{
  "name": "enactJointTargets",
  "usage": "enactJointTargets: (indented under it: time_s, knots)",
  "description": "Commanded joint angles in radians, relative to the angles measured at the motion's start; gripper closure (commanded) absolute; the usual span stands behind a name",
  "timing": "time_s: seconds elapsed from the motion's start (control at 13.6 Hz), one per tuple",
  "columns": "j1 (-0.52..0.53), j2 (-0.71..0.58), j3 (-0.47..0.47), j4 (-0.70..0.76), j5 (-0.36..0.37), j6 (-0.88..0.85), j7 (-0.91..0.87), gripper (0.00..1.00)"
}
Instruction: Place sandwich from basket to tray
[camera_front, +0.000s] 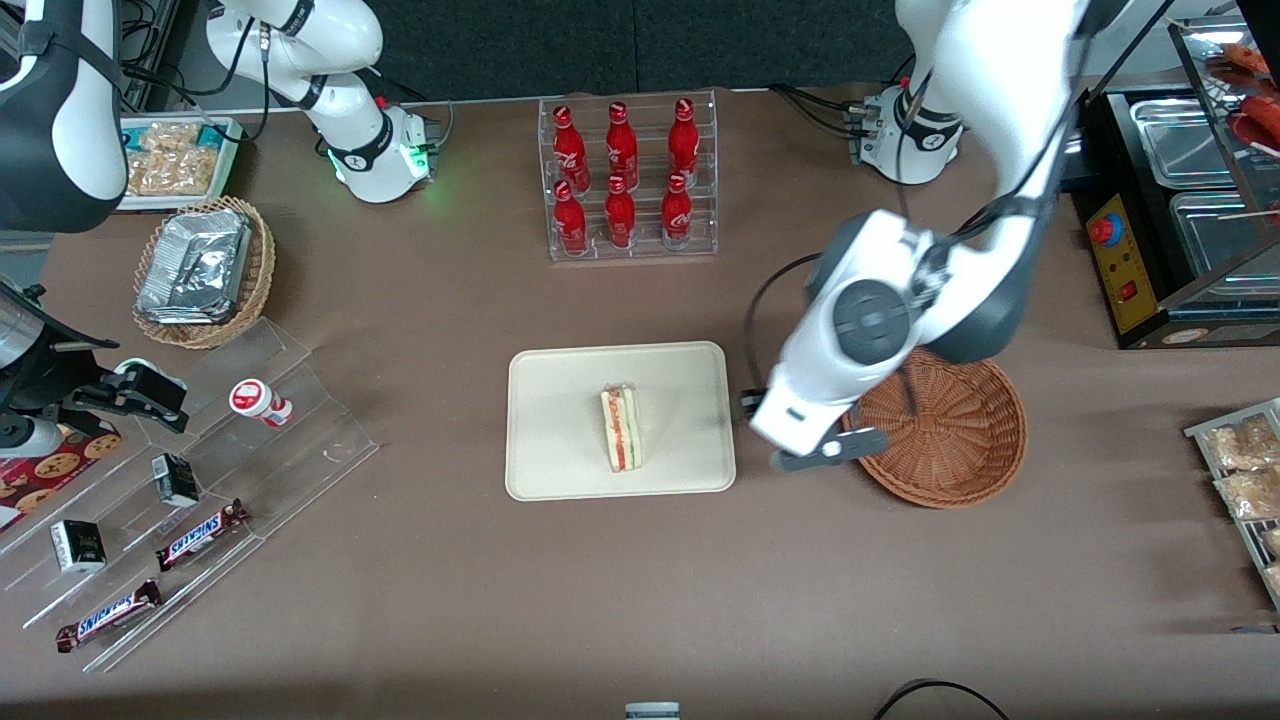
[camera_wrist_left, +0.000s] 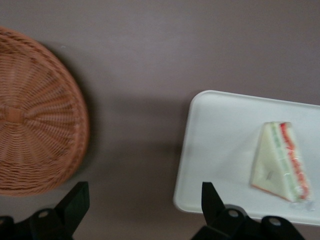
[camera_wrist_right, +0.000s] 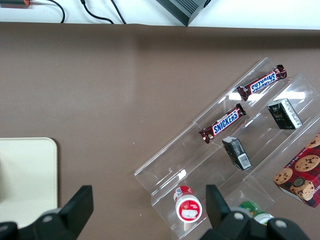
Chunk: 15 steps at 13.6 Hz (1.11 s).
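Note:
The clear-wrapped sandwich (camera_front: 622, 428) (camera_wrist_left: 280, 160) lies on the cream tray (camera_front: 560, 400) (camera_wrist_left: 215, 140), near its middle. The reddish-brown wicker basket (camera_front: 950, 430) (camera_wrist_left: 35, 125) stands beside the tray, toward the working arm's end, with nothing in it. My gripper (camera_front: 752, 405) (camera_wrist_left: 143, 195) hangs above the bare strip of table between tray and basket. It is open, its black fingers (camera_wrist_left: 75, 197) spread wide with nothing between them, one fingertip over the tray's corner.
A clear rack of red cola bottles (camera_front: 628, 180) stands farther from the camera than the tray. A tan basket of foil packets (camera_front: 200, 265) and acrylic shelves with Snickers bars (camera_front: 200, 530) lie toward the parked arm's end. Bagged snacks (camera_front: 1245, 460) sit at the working arm's end.

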Motion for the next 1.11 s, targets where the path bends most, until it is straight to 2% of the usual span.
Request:
enactJointTargets:
  time_s: [0.0,0.15,0.3,0.44,0.66,1.03]
  knots:
    - [0.109,-0.276,-0.004,-0.312,-0.025,0.04,0.184,0.01]
    - [0.209,-0.37,-0.001,-0.364,-0.043,-0.019,0.356,0.01]
    - [0.284,-0.424,0.001,-0.338,-0.052,-0.131,0.468,0.01]
    - [0.297,-0.476,0.005,-0.3,-0.051,-0.225,0.482,0.01]
    - [0.295,-0.488,0.031,-0.182,-0.042,-0.35,0.479,0.0]
    - [0.294,-0.491,0.03,-0.065,-0.022,-0.421,0.488,0.0]
